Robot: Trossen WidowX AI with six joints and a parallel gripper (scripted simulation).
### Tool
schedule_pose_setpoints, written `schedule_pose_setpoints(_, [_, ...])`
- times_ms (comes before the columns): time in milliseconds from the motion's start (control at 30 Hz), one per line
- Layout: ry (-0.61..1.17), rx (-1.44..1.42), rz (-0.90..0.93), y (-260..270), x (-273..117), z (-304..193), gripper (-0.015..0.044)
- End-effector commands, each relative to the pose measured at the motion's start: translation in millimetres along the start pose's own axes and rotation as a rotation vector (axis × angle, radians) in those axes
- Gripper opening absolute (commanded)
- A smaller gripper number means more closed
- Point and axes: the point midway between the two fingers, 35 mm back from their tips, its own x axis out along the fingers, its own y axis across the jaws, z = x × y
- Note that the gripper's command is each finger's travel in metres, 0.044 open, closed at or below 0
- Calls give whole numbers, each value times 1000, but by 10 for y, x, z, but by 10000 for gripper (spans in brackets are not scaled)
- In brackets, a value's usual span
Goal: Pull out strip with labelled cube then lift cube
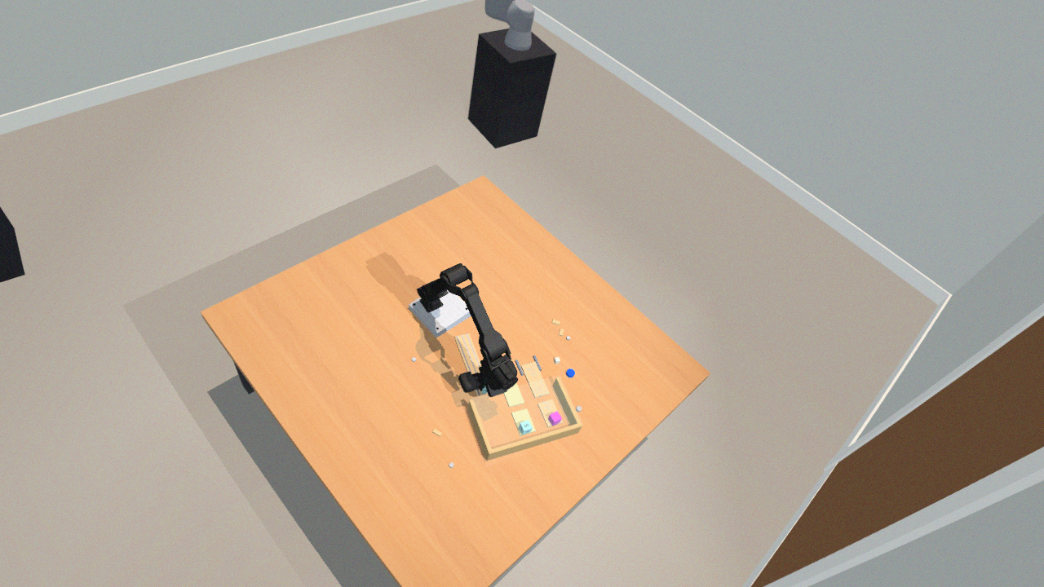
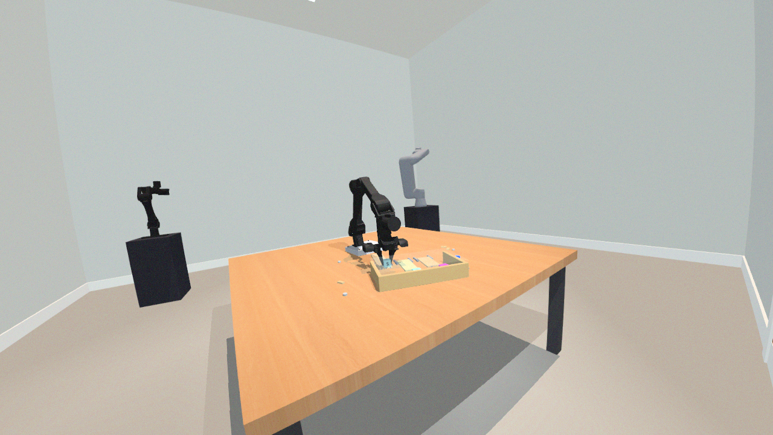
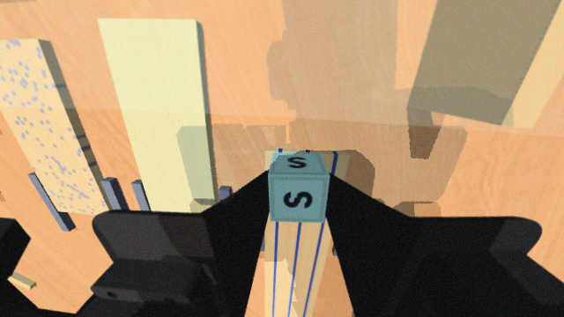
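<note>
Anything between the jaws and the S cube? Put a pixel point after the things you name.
Nothing: the wrist view shows the jaws shut on the S cube (image 3: 298,199), black fingers against its sides, no gap visible. The striped strip (image 3: 288,246) shows beneath it.

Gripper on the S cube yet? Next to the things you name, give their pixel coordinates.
Touching: the wrist view shows both fingers of the gripper (image 1: 483,389) (image 2: 386,264) (image 3: 299,194) meeting opposite sides of the S cube (image 2: 386,263) (image 3: 298,199).

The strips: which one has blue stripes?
The striped strip under the cube marked S; the others are speckled or plain pale yellow.
</note>
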Motion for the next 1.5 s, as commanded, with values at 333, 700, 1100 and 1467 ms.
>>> schedule_pose_setpoints(333, [4,-3,-2,-54,-298,-379,0])
schedule_pose_setpoints(700, [8,-5,-4,-99,-424,-675,0])
schedule_pose_setpoints(1100, [9,-5,-4,-120,-654,-824,0])
schedule_pose_setpoints(1467, [9,-5,-4,-120,-781,-828,0])
